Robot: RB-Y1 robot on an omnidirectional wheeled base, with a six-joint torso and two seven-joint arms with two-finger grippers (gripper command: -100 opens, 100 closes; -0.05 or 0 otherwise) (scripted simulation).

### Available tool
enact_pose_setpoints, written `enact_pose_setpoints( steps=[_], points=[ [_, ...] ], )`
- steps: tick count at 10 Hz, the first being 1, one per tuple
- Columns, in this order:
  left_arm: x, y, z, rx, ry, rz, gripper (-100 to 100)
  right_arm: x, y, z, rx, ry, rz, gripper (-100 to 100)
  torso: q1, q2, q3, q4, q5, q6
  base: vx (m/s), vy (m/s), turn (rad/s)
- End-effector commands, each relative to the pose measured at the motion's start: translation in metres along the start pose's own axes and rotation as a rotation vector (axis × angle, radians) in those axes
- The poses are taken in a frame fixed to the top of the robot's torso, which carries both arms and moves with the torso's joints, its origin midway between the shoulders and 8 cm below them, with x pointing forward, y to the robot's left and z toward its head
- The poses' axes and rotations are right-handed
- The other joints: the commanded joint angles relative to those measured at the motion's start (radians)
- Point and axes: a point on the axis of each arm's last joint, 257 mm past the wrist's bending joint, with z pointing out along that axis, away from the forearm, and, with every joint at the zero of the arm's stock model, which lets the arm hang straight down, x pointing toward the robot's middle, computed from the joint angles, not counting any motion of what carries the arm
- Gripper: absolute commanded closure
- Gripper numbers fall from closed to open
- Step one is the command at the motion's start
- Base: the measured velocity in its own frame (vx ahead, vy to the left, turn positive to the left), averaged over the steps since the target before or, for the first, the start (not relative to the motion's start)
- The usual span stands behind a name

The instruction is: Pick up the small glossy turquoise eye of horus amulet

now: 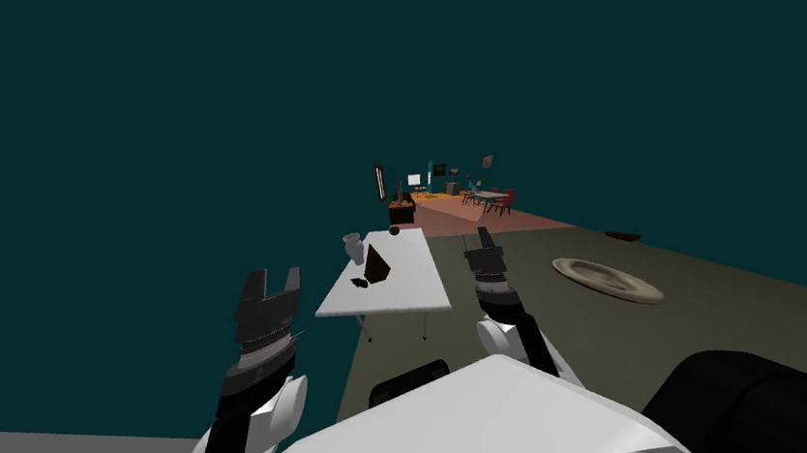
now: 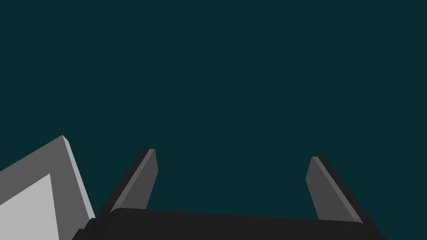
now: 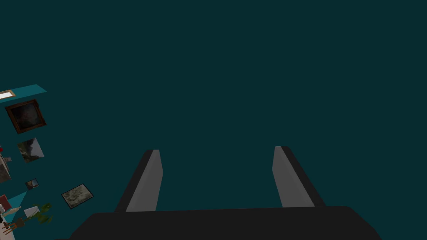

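Observation:
A white table (image 1: 400, 292) stands a short way ahead on the olive floor. On it are a grey vase (image 1: 354, 248), a dark pyramid-shaped thing (image 1: 378, 264), a small dark object (image 1: 360, 283) and a dark ball (image 1: 394, 232). Nothing turquoise can be made out among them; they are too small to name. My left gripper (image 1: 269, 283) is raised left of the table, open and empty, its fingers (image 2: 146, 179) wide apart before a dark teal surface. My right gripper (image 1: 483, 239) hovers right of the table, likewise open (image 3: 217, 166) and empty.
A dark teal wall runs along the left. A beige oval dish-like thing (image 1: 606, 280) and a small dark item (image 1: 622, 236) lie on the floor at right. A black bulk (image 1: 776, 404) sits near my right side. Far beyond is a room with chairs (image 1: 490, 197).

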Motion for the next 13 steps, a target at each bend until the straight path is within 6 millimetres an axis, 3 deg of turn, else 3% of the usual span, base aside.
enact_pose_setpoints(
  steps=[1,7,12,13],
  points=[
    [-0.001,0.017,-0.007,-0.030,0.014,0.028,-100,0.000,0.000,0.000,0.000,0.000,0.000,0,0.000,0.000,0.000,0.000,0.000,0.000,-0.015,0.099,-0.084],
    [-0.006,0.077,-0.030,-0.139,0.044,0.103,-100,0.000,0.000,0.000,0.000,0.000,0.000,0,-0.003,-0.001,-0.001,0.000,0.000,0.000,-0.012,0.078,-0.069],
    [-0.008,0.109,-0.044,-0.200,0.058,0.140,-100,0.000,0.000,0.000,0.000,0.000,0.000,0,-0.003,-0.002,-0.001,0.000,-0.001,0.000,-0.004,0.056,-0.054],
    [-0.010,0.124,-0.052,-0.229,0.065,0.158,-100,0.000,0.000,0.000,0.000,0.000,0.000,0,-0.004,-0.002,-0.001,0.000,-0.001,0.000,-0.004,0.064,-0.070]
  ],
)
